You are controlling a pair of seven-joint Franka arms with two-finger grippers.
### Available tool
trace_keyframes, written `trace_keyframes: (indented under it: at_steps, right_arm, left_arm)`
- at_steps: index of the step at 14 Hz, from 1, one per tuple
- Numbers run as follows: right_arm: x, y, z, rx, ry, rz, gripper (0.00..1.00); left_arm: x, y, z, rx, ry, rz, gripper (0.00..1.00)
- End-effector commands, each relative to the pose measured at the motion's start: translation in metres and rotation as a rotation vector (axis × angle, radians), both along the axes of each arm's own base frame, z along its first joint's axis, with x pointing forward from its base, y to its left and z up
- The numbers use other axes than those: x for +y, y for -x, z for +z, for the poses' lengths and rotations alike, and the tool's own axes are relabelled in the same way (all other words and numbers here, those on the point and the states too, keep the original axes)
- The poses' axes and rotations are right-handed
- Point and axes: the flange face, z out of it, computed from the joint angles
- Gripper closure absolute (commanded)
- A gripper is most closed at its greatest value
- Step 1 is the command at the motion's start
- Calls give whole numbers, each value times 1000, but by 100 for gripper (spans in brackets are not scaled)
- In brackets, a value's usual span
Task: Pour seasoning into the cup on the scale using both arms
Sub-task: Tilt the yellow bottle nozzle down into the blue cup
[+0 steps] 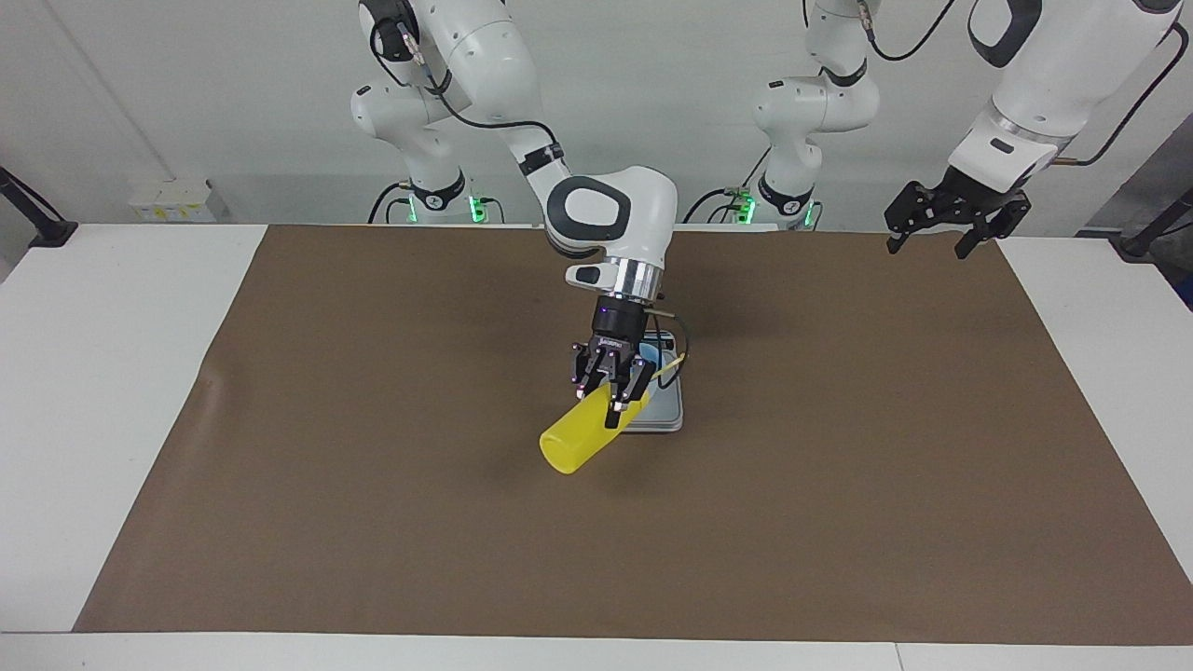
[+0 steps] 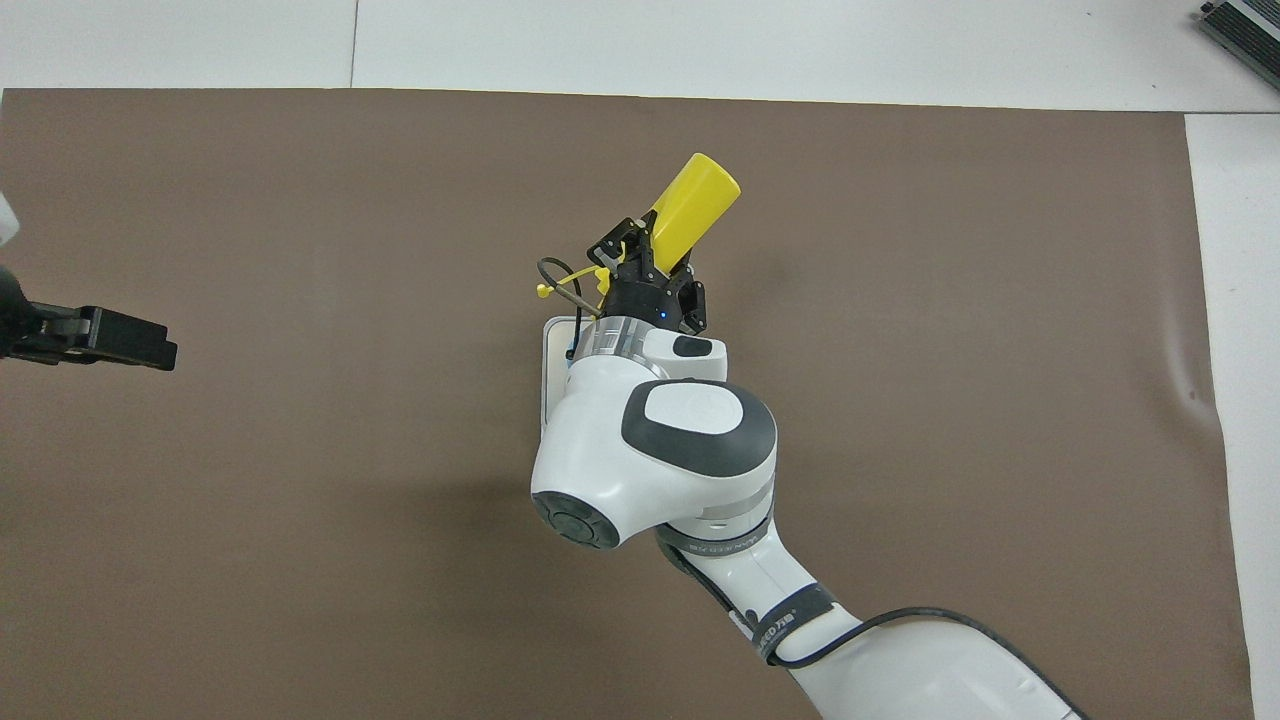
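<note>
Over the scale (image 1: 664, 417), right tool (image 1: 612, 392) clamps tilted seasoning (image 1: 580, 443); left tool (image 1: 951, 222) spread, waiting.

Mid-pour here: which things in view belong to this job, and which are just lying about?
In the job: bottle, tilted in the right gripper; cup on the scale; left gripper, waiting.

Lying about: brown mat; table.

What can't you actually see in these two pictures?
- Light-blue plastic cup: facing view shows a sliver past the right gripper; overhead, the arm covers it.
- Yellow squeeze bottle: part of it is hidden by that gripper.
- Silver-grey scale: display covered in both views.
- Left gripper: arm cut off overhead.
</note>
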Motion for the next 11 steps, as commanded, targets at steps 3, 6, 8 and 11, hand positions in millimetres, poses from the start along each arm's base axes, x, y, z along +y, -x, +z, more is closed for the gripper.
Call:
trace_keyframes:
  at_steps: [3,6,8,11]
  right_arm:
    - [-2,5,-13,-38,60,31,100]
    - [-2,9,-16,-38,74,48,100]
    - [-2,8,-14,-40,76,47,100]
    - [-1,6,-1,-44,55,46,100]
  left_arm:
    - [3,7,1,5,0,13,0]
    - [3,7,1,5,0,13,0]
    - [3,7,1,5,0,13,0]
    - [3,7,1,5,0,13,0]
